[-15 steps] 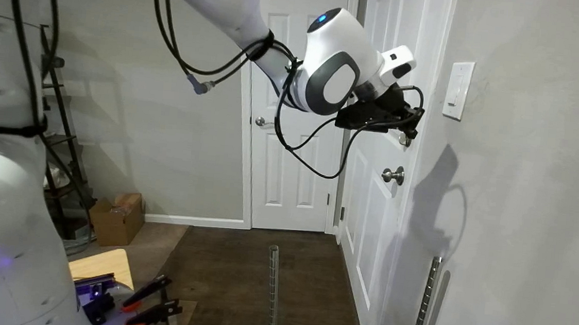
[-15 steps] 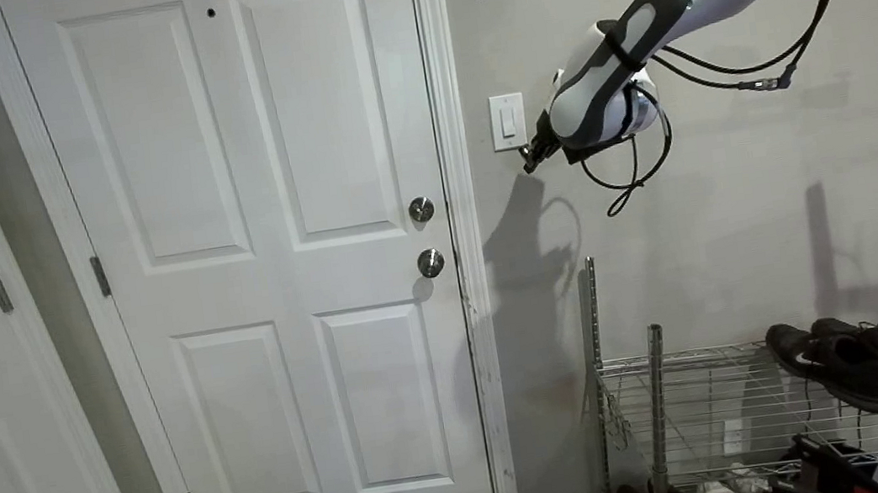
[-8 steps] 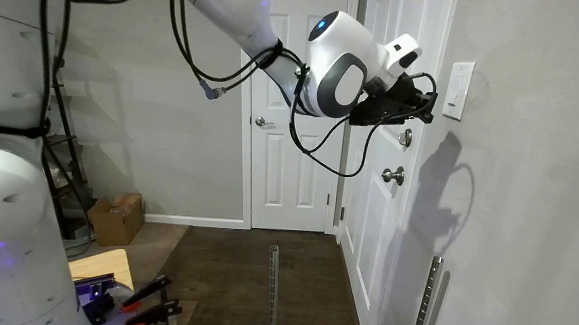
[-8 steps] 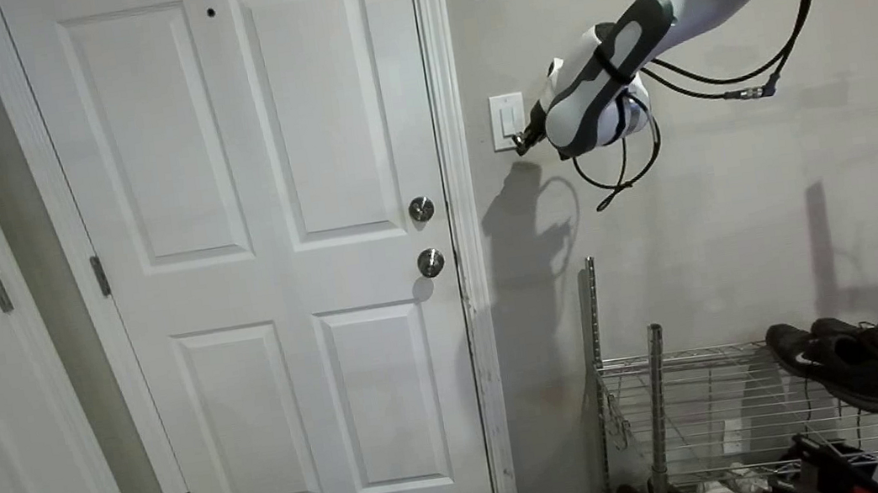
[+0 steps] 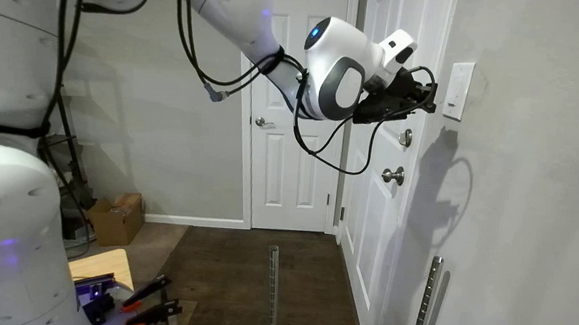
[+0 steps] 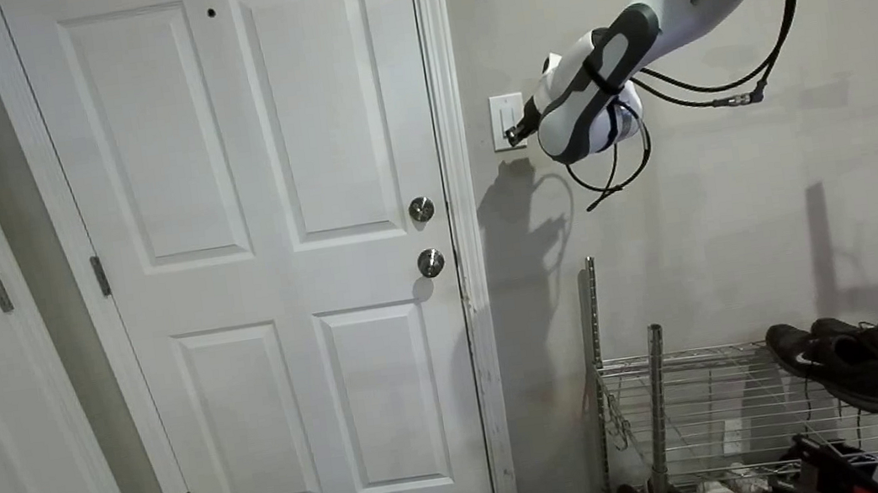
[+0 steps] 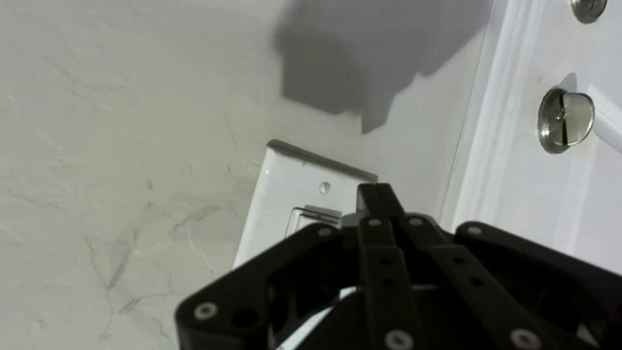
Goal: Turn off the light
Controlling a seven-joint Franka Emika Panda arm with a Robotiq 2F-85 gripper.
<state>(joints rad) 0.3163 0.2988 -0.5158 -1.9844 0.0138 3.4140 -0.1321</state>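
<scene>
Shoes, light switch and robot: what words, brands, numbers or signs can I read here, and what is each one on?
No words or numbers can be read in any view.
White swoosh, looking like Nike's, no readable lettering: on a black shoe, in an exterior view.
Light switch: no readable text.
Robot arm: glowing blue mark, too small to make out.

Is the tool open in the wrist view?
No, the tool is shut: its two fingertips lie side by side with no visible gap.
</scene>
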